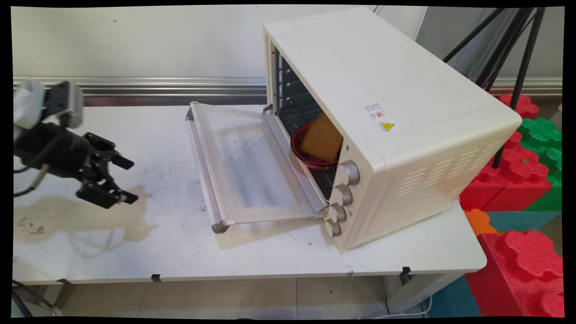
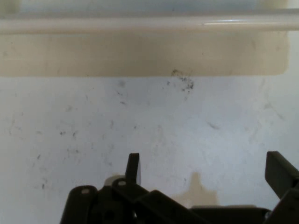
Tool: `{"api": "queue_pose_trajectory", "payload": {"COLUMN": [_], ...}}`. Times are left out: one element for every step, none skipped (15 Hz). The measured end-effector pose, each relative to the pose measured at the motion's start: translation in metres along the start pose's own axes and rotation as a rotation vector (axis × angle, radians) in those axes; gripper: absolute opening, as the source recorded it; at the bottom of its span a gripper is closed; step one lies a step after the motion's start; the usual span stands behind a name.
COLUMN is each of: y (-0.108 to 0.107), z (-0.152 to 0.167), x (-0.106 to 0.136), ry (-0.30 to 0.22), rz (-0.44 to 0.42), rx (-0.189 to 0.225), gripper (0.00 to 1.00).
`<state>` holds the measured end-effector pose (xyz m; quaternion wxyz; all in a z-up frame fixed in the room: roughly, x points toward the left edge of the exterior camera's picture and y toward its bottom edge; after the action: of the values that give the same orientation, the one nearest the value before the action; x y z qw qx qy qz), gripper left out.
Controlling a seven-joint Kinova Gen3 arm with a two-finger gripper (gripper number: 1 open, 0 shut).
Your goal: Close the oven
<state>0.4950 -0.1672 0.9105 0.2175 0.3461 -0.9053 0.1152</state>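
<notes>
The black two-finger pincer (image 1: 128,179) hangs low over the scuffed white worktop (image 1: 171,243), pointing mostly down — fingers spread, gripping nothing. Well apart at three o'clock, the cream toaster oven (image 1: 387,126) stands open — inside, a red bowl (image 1: 302,155) with a tan sponge (image 1: 321,138).

A scuffed white table (image 1: 252,252) spans the frame's middle; on it, right of centre, sits a cream toaster oven (image 1: 405,121).
</notes>
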Motion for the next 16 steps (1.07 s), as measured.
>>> {"api": "queue_pose_trajectory", "payload": {"y": [-0.001, -0.001, -0.002, -0.002, -0.002, -0.002, -0.002, -0.001, -0.001, -0.001, 0.0, 0.0, 0.0, 0.001, 0.001, 0.001], "z": [0.005, 0.012, 0.017, 0.024, 0.028, 0.034, 0.038, 0.044, 0.048, 0.054, 0.058, 0.063, 0.066, 0.072, 0.075, 0.08], "x": [0.001, 0.003, 0.005, 0.006, 0.007, 0.009, 0.011, 0.013, 0.014, 0.016, 0.017, 0.019, 0.02, 0.022, 0.023, 0.025], "ry": [-0.004, -0.008, -0.011, -0.015, -0.017, -0.019, -0.02, -0.021, -0.022, -0.022, -0.022, -0.02, -0.02, -0.019, -0.018, -0.017], "rz": [0.002, 0.005, 0.006, 0.008, 0.009, 0.012, 0.013, 0.015, 0.016, 0.018, 0.019, 0.02, 0.02, 0.02, 0.02, 0.019], "rx": [0.001, 0.003, 0.003, 0.005, 0.005, 0.006, 0.006, 0.006, 0.007, 0.007, 0.007, 0.007, 0.007, 0.008, 0.009, 0.01], "gripper": [1.0, 1.0, 1.0, 1.0, 1.0, 1.0, 1.0, 1.0, 1.0, 1.0, 1.0, 1.0, 1.0, 1.0, 1.0, 1.0]}}
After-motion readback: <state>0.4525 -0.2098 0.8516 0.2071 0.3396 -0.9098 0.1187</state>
